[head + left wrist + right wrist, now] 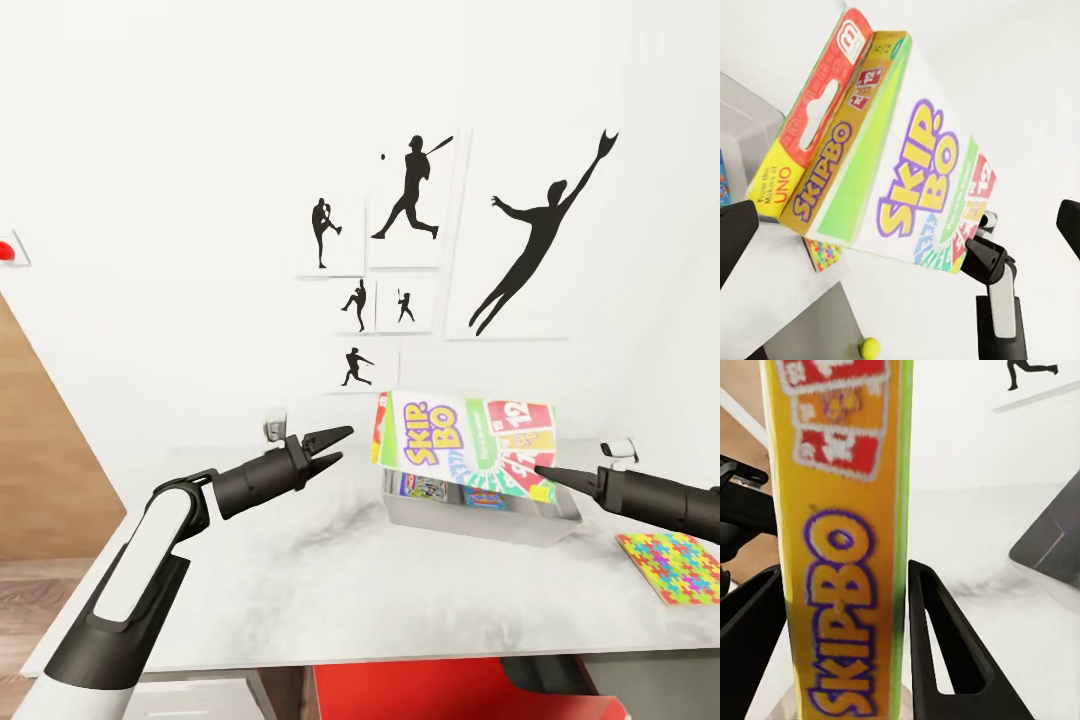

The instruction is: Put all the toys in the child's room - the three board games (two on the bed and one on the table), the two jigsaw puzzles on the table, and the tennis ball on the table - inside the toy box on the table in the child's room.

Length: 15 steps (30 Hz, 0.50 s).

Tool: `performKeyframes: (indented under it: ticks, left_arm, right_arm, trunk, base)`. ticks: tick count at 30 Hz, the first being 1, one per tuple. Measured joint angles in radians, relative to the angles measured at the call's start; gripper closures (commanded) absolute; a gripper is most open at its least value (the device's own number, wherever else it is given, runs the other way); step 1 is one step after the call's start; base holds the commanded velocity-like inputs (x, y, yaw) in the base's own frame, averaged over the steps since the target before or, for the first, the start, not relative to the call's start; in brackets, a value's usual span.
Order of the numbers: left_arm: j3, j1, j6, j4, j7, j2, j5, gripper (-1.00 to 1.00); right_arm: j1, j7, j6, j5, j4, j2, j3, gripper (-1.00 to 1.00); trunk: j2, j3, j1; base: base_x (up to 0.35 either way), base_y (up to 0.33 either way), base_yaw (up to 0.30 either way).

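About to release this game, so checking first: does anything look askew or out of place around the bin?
The SKIP-BO box is tilted above the toy box, between the right gripper's jaws, not yet inside. One jigsaw puzzle lies on the table beside the bin.

SKIP-BO box point(462, 446): white face, purple-and-yellow lettering, green, yellow, red panels
Toy box point(520, 527): pale grey
Jigsaw puzzle point(676, 567): yellow, pink, green, blue pieces
Table point(300, 570): light grey, mottled
Wall pictures point(405, 250): black silhouettes on white

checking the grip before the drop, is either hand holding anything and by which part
The right hand holds the SKIP-BO box by one narrow edge, above the toy box. The left hand is open, holding nothing.
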State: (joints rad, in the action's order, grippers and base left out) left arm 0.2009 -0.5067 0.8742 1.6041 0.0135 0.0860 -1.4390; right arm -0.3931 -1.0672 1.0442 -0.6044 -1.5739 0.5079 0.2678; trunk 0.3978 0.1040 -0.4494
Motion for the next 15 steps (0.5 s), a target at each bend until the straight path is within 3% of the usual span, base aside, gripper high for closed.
performKeyframes:
  ticks: [15]
  left_arm:
    - [-0.006, 0.0, 0.001, 0.0, 0.001, 0.003, -0.006, -1.0]
  right_arm:
    - [-0.004, -0.002, -0.001, 0.001, 0.019, 0.003, 0.006, 1.0]
  trunk:
    - [0.0, 0.0, 0.0]
  base:
    - [0.0, 0.0, 0.0]
